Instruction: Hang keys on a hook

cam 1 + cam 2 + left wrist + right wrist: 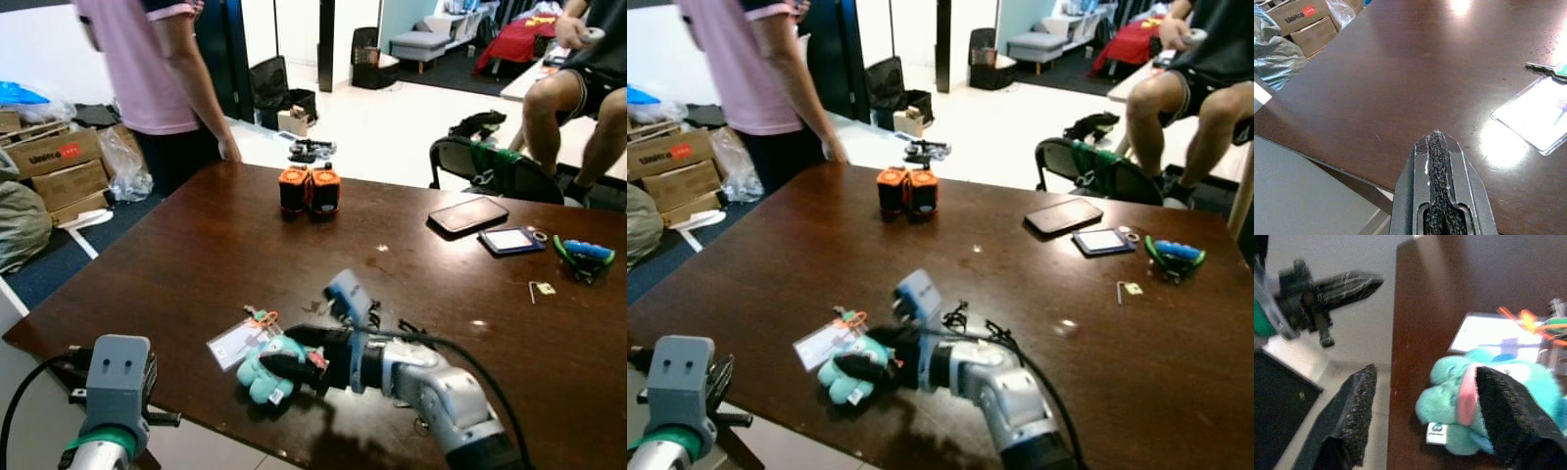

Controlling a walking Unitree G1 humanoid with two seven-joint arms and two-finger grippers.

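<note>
The keys lie near the table's front edge: a teal plush charm (263, 374), a clear card tag (235, 343) and orange and green key rings (1528, 320). My right gripper (277, 351) is low over the plush and open. One finger (1508, 406) rests against the plush, the other finger (1354, 416) is clear of it. My left gripper (1436, 136) is shut and empty, hovering at the front left edge of the table (1376, 73), pointing toward the card tag (1535, 115).
Two orange canisters (309, 190) stand at the table's far edge. At the right lie a phone (468, 214), a small screen (511, 240), blue-green pliers (586, 255) and a small metal piece (540, 289). A person in pink (147, 69) stands at the far left; another person (578, 88) sits far right.
</note>
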